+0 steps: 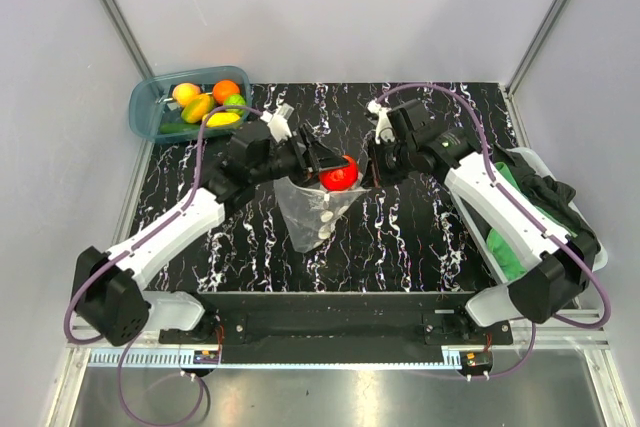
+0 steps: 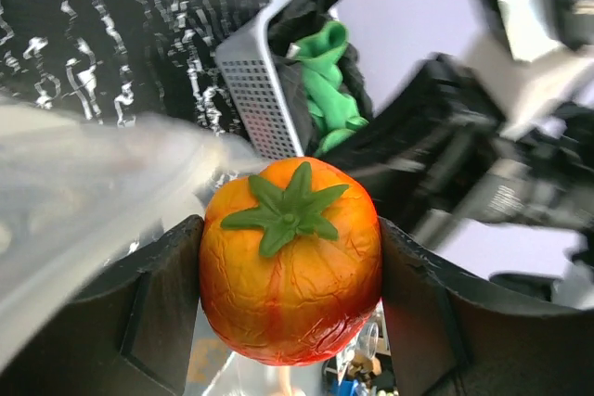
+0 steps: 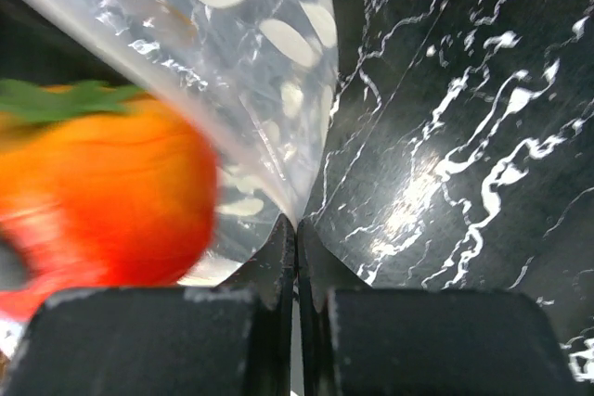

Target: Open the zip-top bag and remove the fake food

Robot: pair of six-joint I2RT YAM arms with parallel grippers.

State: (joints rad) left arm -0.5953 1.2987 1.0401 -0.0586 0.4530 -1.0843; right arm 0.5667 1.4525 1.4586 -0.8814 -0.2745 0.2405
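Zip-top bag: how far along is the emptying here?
Done: several fake fruits lie in the blue tub. In hand: the left claw grips a red-orange tomato at the top of the bag while the right claw pinches its edge. Left: putting the tomato down; whether more remains inside cannot be told.

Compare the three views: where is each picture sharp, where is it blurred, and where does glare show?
Top external: evenly lit and sharp, the fake tomato crisp. Left wrist: the tomato is in focus, while the zip-top bag and the right arm behind are blurred. Right wrist: the tomato smears into an orange blur, the bag's pale dots are clear, and glare whitens the marbled table.
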